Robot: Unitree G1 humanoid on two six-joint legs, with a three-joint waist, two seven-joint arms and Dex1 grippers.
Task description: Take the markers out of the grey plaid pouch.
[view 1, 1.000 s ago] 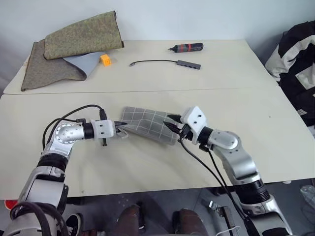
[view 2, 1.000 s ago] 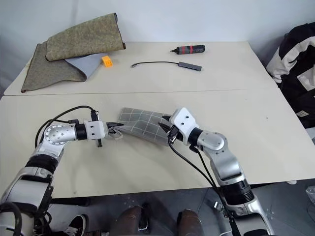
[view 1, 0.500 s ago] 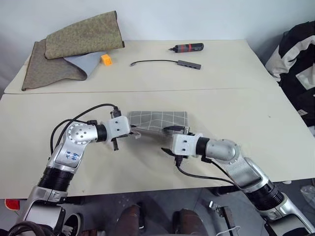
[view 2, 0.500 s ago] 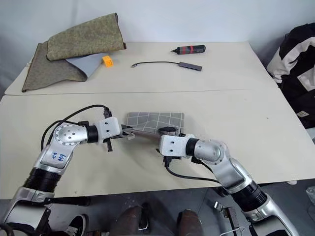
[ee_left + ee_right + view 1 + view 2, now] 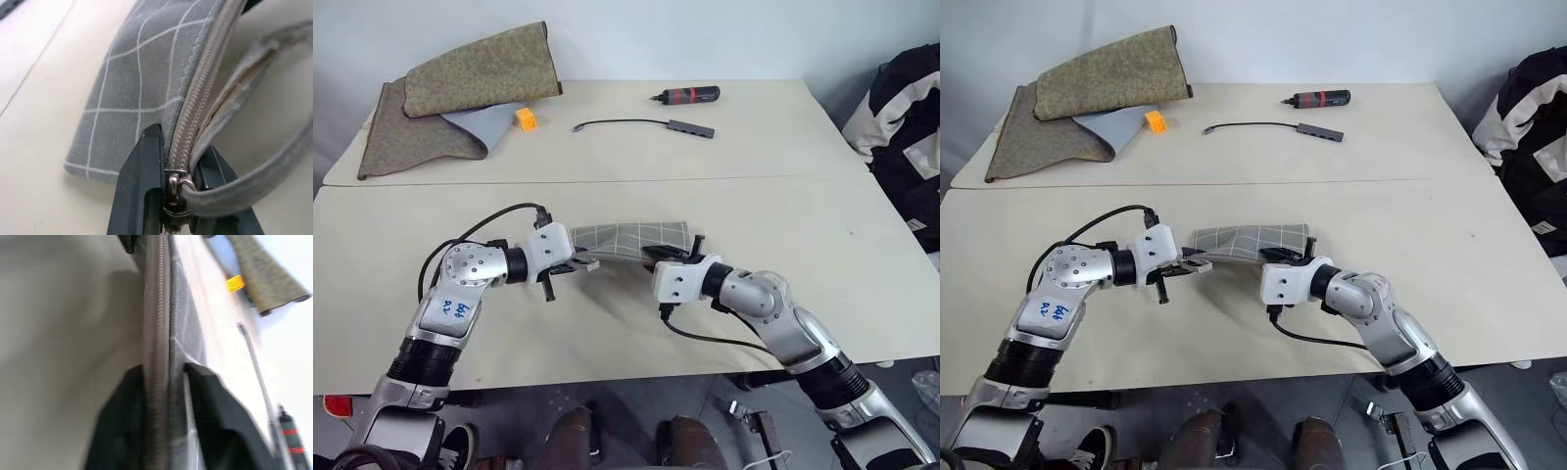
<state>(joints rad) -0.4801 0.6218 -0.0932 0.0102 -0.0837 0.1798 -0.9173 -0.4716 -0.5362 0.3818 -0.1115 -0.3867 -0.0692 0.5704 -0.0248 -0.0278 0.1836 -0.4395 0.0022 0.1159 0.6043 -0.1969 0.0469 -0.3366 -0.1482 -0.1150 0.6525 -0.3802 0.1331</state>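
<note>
The soft grey plaid pouch [image 5: 628,238], white-gridded, hangs just above the smooth beige surface [image 5: 862,255], each black pincer, left [image 5: 576,260] and right [image 5: 664,257], clenched on its ribbed zipper edge.

Plaid pouch [image 5: 628,238] mid-table between left hand [image 5: 576,260] and right hand [image 5: 658,255]; folded cloth [image 5: 450,96] far behind, leftward.

table: two pale tabletops [image 5: 607,323] pushed together — a seam runs across
far left: olive-green speckled cloth [image 5: 460,93], on a grey sheet [image 5: 484,122]
by the cloth: small orange block [image 5: 524,118]
far middle: dark cable [image 5: 641,124]
far right: black-and-red tool [image 5: 685,95]
</note>
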